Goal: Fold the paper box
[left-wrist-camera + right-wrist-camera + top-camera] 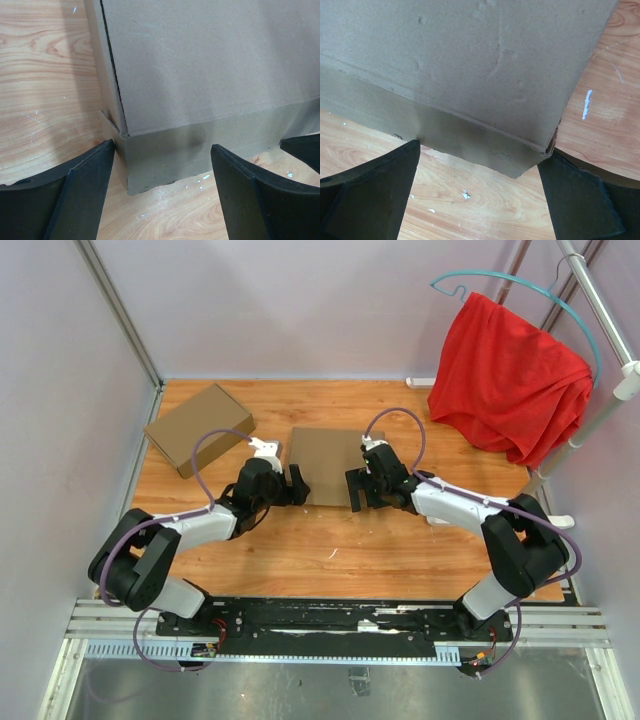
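Paper box (325, 462) lying flat and closed at middle of wooden table (300, 550), top facing up.

Left gripper (298, 485) reaching in low at box's near left corner, jaws standing wide, corner showing between them, gripping nothing.

Right gripper (355, 490) pointing at near right corner, jaws spread wide, holding nothing, one finger just beside corner. Both forearms angling inward.

Second box (200, 428) sitting well apart, far left.

Red cloth (510, 375) hanging on hanger (520, 282), far right.

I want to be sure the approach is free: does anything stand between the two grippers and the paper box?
Nothing visible does. The left gripper and right gripper, both open, face the near corners of the paper box with only bare table between.
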Tool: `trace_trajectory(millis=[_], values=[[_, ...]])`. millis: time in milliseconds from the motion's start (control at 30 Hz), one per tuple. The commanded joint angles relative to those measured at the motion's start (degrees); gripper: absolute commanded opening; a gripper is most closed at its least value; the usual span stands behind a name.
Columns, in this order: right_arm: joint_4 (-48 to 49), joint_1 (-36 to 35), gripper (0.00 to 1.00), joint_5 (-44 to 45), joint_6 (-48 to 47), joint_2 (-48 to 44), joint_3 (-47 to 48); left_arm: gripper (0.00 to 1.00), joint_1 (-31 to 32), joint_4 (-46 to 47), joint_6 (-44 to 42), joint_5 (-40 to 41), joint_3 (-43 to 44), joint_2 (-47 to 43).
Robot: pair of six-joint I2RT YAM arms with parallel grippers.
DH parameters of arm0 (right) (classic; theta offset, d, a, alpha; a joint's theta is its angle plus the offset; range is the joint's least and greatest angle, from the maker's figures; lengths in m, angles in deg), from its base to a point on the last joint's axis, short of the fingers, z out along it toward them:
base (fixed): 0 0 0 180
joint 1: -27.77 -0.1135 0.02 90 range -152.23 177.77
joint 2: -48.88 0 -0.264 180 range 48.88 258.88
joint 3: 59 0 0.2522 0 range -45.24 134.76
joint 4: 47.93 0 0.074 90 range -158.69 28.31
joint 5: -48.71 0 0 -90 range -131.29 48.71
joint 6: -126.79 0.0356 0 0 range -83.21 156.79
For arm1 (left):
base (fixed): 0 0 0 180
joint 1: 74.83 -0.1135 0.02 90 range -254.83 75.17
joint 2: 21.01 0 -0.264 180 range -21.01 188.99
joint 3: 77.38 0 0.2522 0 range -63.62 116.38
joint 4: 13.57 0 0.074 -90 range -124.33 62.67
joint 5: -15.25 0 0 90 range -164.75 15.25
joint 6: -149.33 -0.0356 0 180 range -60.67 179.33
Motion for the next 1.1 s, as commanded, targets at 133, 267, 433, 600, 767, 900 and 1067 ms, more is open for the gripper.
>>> trace_trajectory(millis=[133, 267, 433, 600, 767, 900, 1067], values=[[-3.99, -0.59, 0.98, -5.0, 1.24, -2.03, 2.67, 0.8, 0.27, -5.37, 0.87, -4.34, 3.89, -0.52], [-7.25, -0.44, 0.99, -5.88, 1.74, -1.5, 4.75, 0.8, 0.24, -10.58, 0.75, -4.05, 6.22, -1.55], [-10.56, 0.87, 0.99, -7.46, 2.92, -0.87, 6.14, 0.78, 0.24, -18.0, -0.09, -2.67, 9.63, -1.17], [-11.26, 2.57, 0.99, -11.1, 4.28, -1.1, 5.85, 0.77, 0.24, -21.47, -0.32, -2.28, 11.21, -0.43], [-12.21, 3.81, 0.97, -13.74, 4.96, -1.64, 5.86, 0.76, 0.24, -23.48, -0.06, -2.28, 11.89, -0.34], [-12.87, 4.7, 0.96, -15.88, 5.07, -1.76, 6.0, 0.74, 0.24, -25.4, -0.25, -2.09, 12.73, -0.32], [-12.98, 5.31, 0.93, -17.88, 5.17, -2.12, 5.76, 0.74, 0.24, -25.81, -0.19, -3.59, 12.88, -0.84]])
